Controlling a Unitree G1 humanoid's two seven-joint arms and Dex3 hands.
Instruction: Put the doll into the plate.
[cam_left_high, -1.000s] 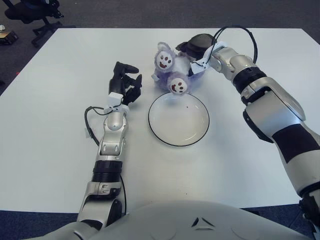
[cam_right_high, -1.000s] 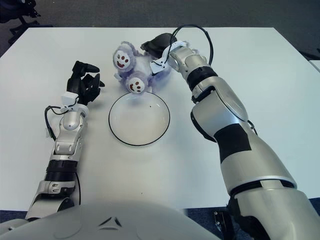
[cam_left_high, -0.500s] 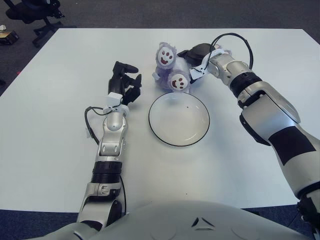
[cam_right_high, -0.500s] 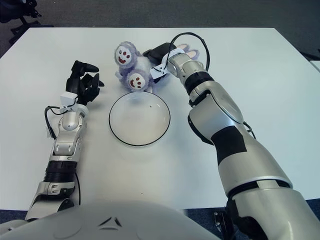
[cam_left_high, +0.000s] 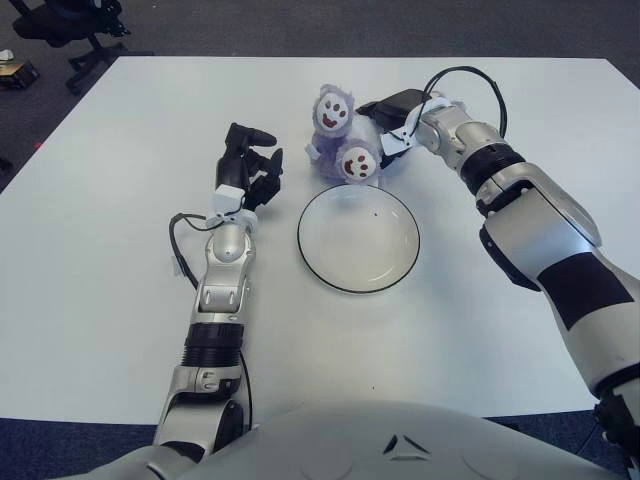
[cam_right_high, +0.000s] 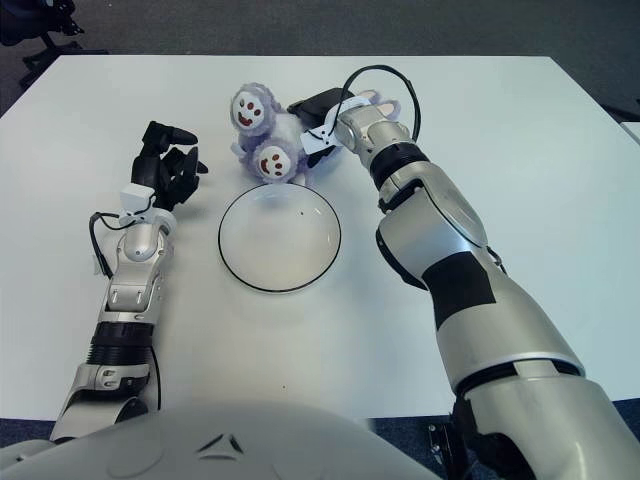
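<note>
The doll (cam_left_high: 343, 140), judged soft and light, has the open right hand at its far-right body; the plate (cam_left_high: 358, 238) is left unfilled.

A broad white rectangular table (cam_left_high: 120, 300) carries everything here. A shallow round white plate with a thin dark rim (cam_left_high: 357, 238) lies flat near its middle, and a fuzzy lilac plush doll with two round white foot soles (cam_left_high: 342, 140) sits on the tabletop just beyond the plate's far edge. The robot's left forearm (cam_left_high: 222, 285) is held above the surface just left of the plate.
</note>
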